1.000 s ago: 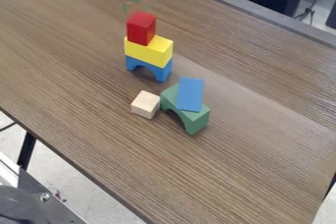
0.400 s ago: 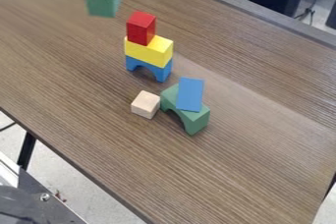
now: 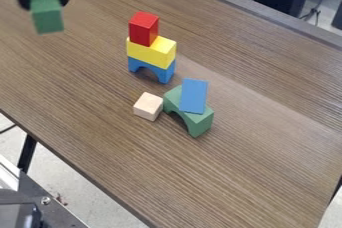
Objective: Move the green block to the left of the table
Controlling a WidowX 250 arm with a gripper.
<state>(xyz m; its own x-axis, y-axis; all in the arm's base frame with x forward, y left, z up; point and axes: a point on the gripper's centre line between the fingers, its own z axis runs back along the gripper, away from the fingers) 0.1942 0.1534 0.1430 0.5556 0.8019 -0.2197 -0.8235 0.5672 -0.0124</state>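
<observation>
One boxy green block (image 3: 47,16) in pincer (image 3: 45,5), wood-grained table (image 3: 87,97)

The table (image 3: 80,97) has a wood-grain top. It directly supports the blue arch (image 3: 166,73), the green arch (image 3: 198,120) and, just beside the latter, the cube (image 3: 147,107).

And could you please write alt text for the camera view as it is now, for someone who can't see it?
A black two-finger gripper holds a green block over a wooden table's far left. Nearby stand a red block on a yellow block on a blue arch, a pale cube and a green arch topped by a blue slab.
</observation>
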